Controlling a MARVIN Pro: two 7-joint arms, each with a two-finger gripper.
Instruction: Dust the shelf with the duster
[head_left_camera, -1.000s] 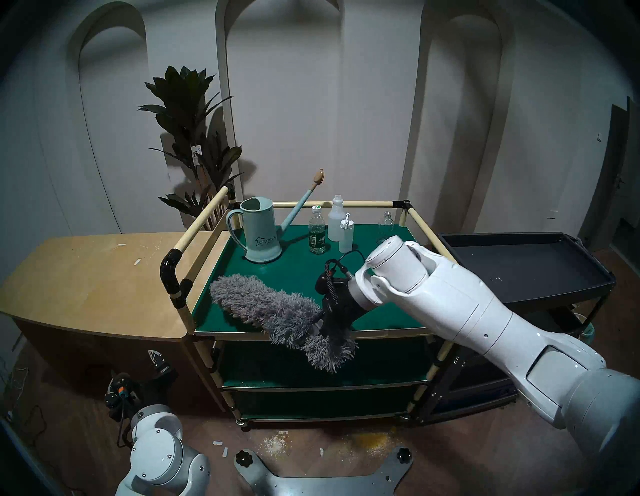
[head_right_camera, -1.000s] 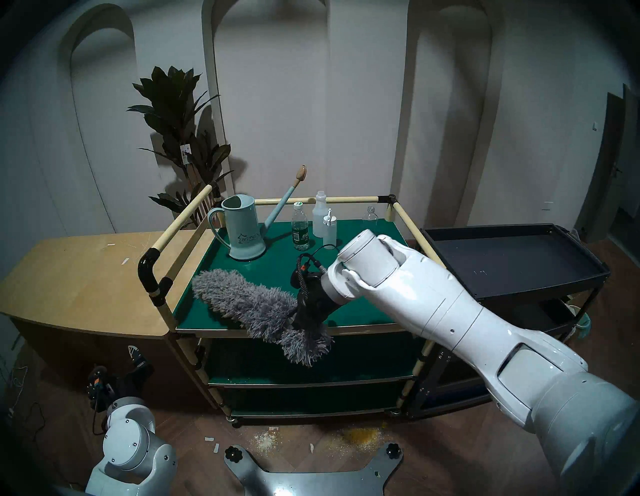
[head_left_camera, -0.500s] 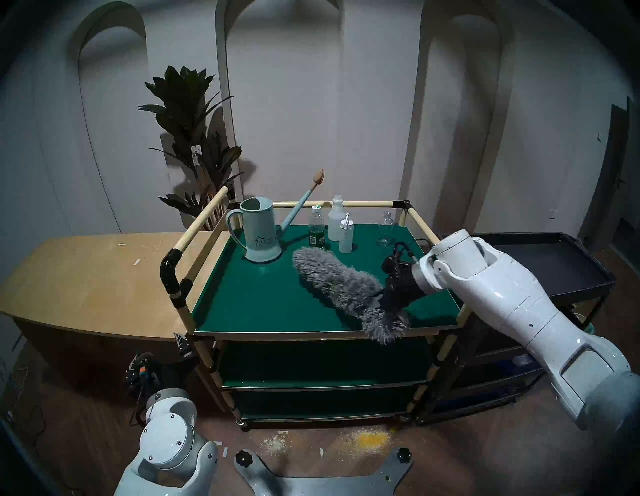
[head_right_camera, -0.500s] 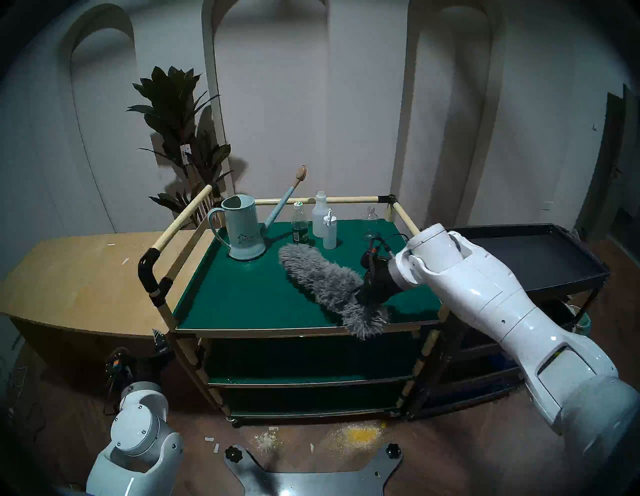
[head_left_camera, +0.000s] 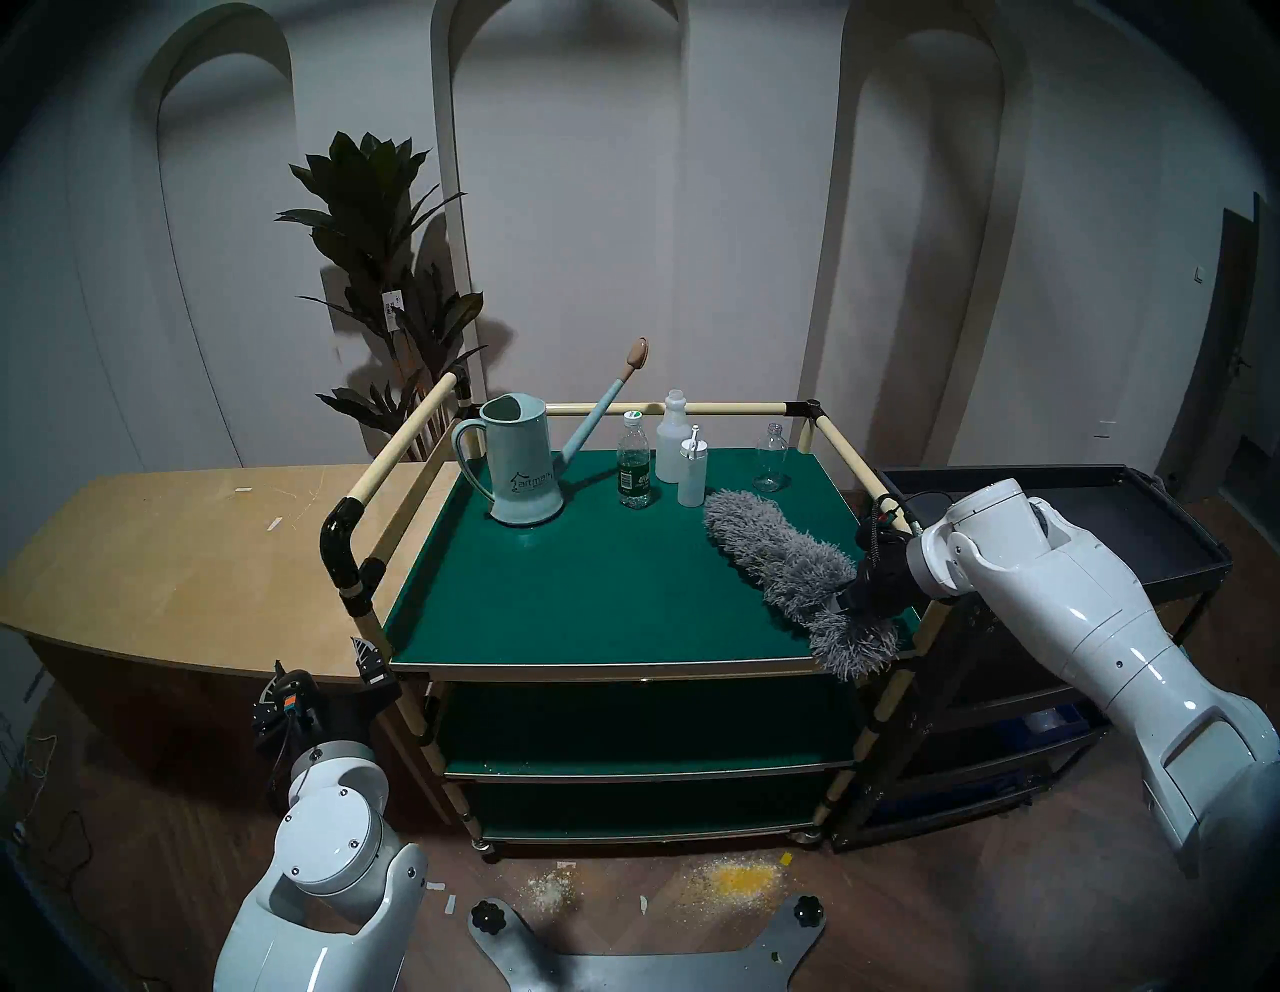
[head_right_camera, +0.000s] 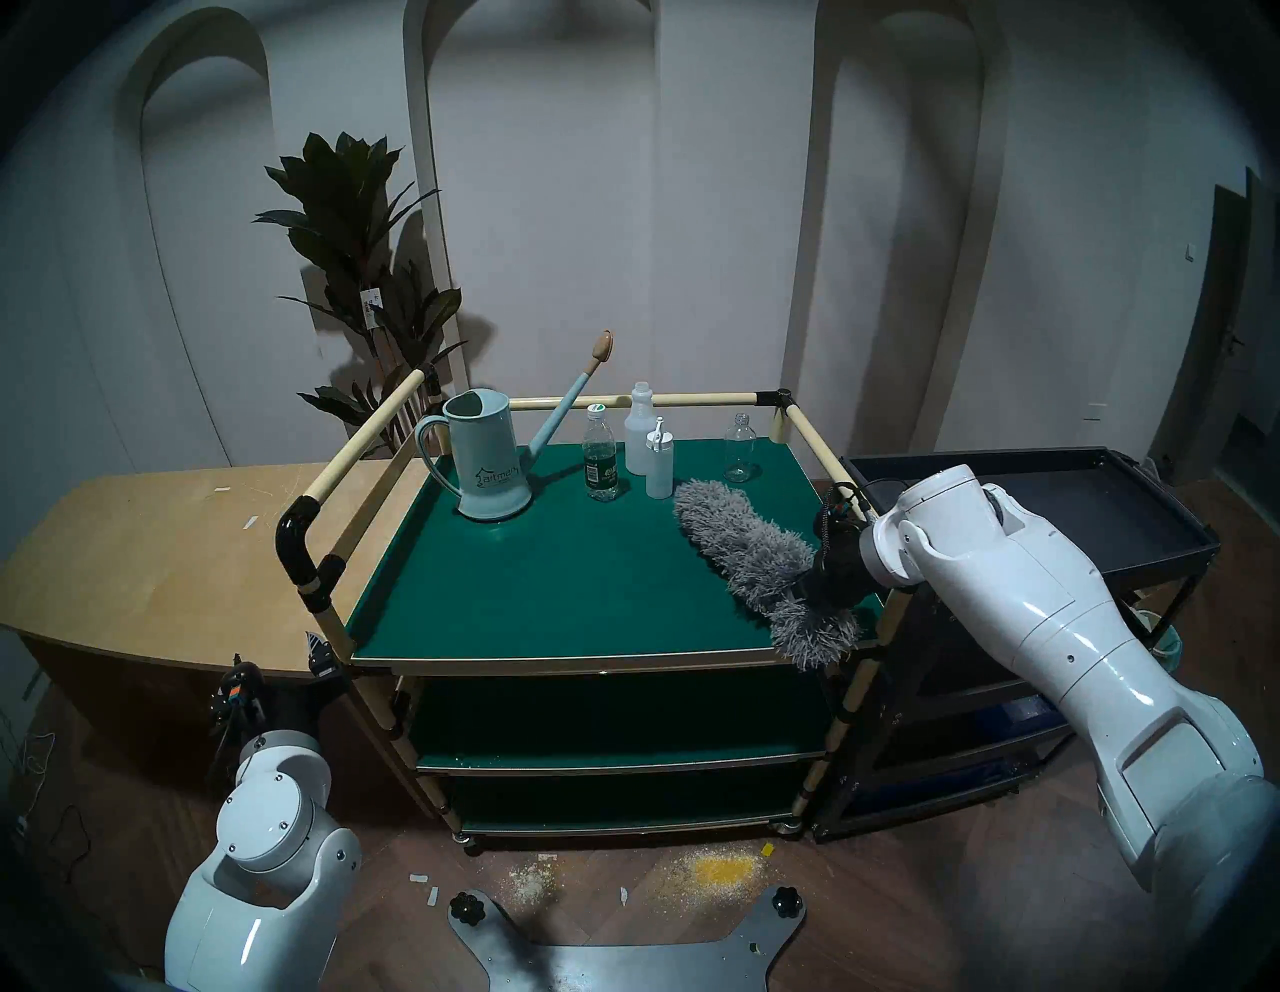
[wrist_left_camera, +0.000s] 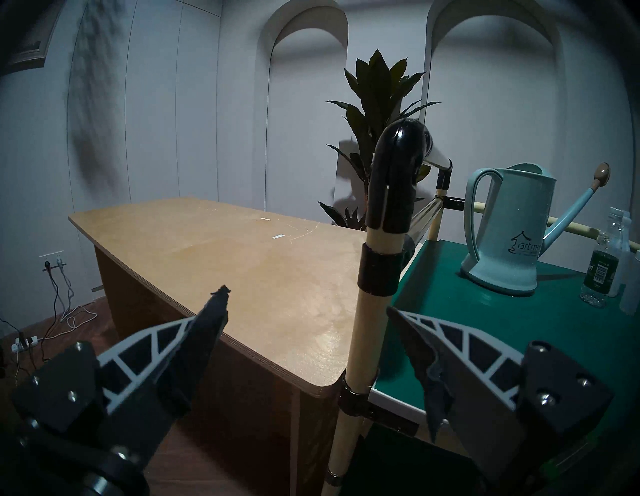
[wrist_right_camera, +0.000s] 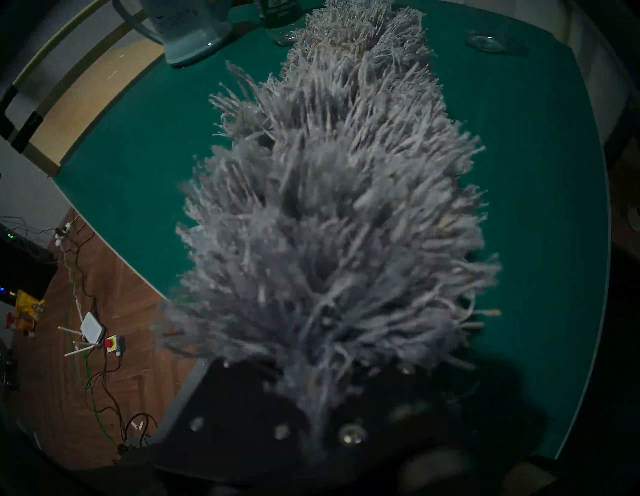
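Lying at the right of the shelf (head_left_camera: 554, 596) top board, the duster (head_left_camera: 776, 554) is pinched by the closed right gripper (head_left_camera: 841, 603), while the left gripper (wrist_left_camera: 308, 332), lower left, is open in front of a shelf post, untouched.

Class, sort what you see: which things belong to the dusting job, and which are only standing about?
Job: duster, shelf, right end effector holding the duster.
Standing about: watering can, water bottle, two white bottles, glass bottle, plant.
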